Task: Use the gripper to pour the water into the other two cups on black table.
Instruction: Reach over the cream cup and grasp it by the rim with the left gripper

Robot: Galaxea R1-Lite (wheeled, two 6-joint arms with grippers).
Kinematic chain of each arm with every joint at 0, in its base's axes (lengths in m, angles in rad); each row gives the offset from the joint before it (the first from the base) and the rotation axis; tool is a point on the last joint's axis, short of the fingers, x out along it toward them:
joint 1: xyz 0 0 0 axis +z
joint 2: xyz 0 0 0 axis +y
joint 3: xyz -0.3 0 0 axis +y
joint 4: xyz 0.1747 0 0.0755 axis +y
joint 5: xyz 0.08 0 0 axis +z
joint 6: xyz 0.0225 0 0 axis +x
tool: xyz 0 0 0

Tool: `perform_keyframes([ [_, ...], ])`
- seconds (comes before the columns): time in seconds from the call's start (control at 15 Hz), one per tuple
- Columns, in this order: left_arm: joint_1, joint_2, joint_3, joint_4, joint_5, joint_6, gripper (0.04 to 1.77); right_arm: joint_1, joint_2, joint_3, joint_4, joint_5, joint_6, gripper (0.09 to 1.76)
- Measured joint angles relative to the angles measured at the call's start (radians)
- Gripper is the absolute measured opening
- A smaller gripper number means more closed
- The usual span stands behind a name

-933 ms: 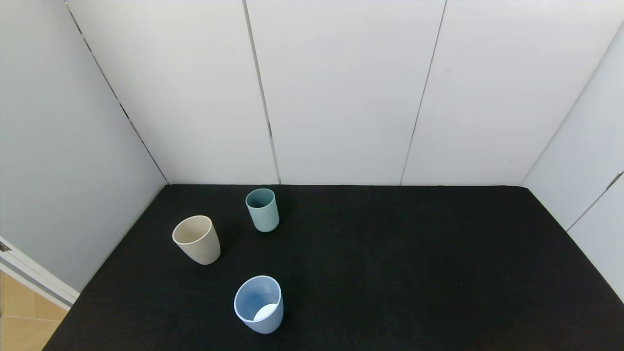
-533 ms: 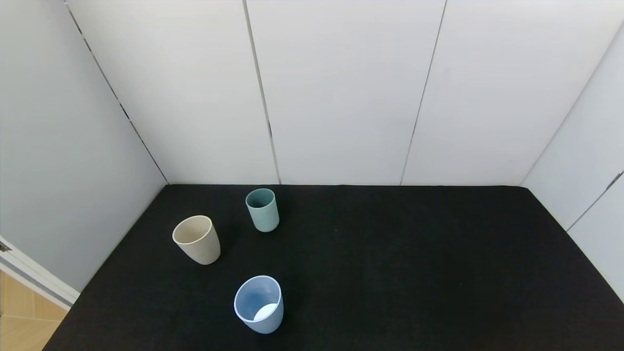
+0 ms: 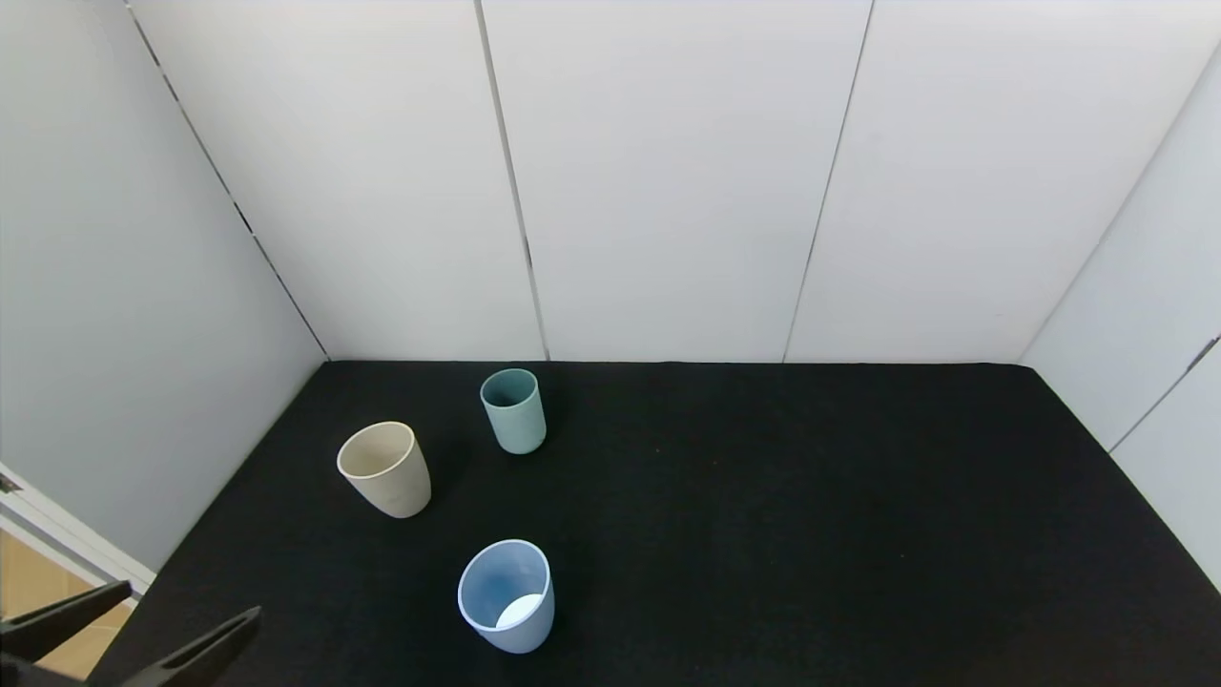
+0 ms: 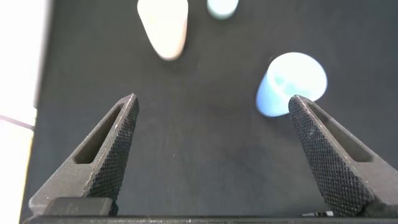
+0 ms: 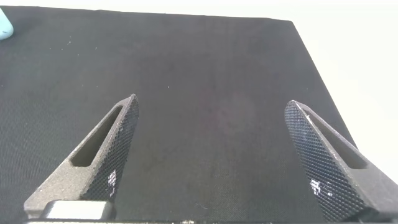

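- Left gripper (image 3: 129, 630) at the near left corner of the black table (image 3: 763, 496), fingers spread wide, nothing between them; well short of any cup.
- Right gripper (image 5: 214, 162) out of the head view; wrist view shows fingers spread apart over bare tabletop, empty. Looks parked.
- Beige tumbler (image 3: 384, 468) upright, left of centre, nearest the left gripper's side; presumably the source cup. Water not discernible inside.
- Teal-green cup (image 3: 513, 410) upright behind it, near the back wall; light blue cup (image 3: 507, 594) upright nearer the front, white bottom showing.
- All three cups apart from one another, none touching.
- Handling, judged: thin plastic, light, smooth-walled, tapered toward the base, so likely to slip downward or flex under a hard squeeze; liquid will slosh.
- Best hold: across the beige wall at mid-height, below the rim, moderate pressure, kept level until over a target.
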Motion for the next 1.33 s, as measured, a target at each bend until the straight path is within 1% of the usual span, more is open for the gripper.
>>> perform_keyframes([
  [0.13,0.000,0.163,0.004,-0.096,0.000,0.004,1.72,0.000,0.000,0.000,0.000,-0.001,0.000,1.71],
  [0.27,0.001,0.314,0.023,-0.222,0.001,0.015,1.72,0.000,0.000,0.000,0.000,0.000,0.000,1.71],
  [0.47,0.007,0.505,0.066,-0.401,0.007,0.041,1.72,0.000,0.000,0.000,0.000,0.000,0.000,1.71],
  [0.53,0.008,0.557,0.076,-0.444,0.008,0.044,1.72,0.000,0.000,0.000,0.000,0.000,0.000,1.71],
  [0.8,0.009,0.729,0.095,-0.594,0.009,0.047,1.72,0.000,0.000,0.000,0.000,0.000,0.000,1.71],
  [1.0,0.008,0.847,0.107,-0.740,0.008,0.047,1.72,0.000,0.000,0.000,0.000,0.000,0.001,1.71],
  [1.33,0.009,1.007,0.092,-0.934,0.006,0.050,1.72,0.000,0.000,0.000,0.000,-0.001,0.000,1.71],
])
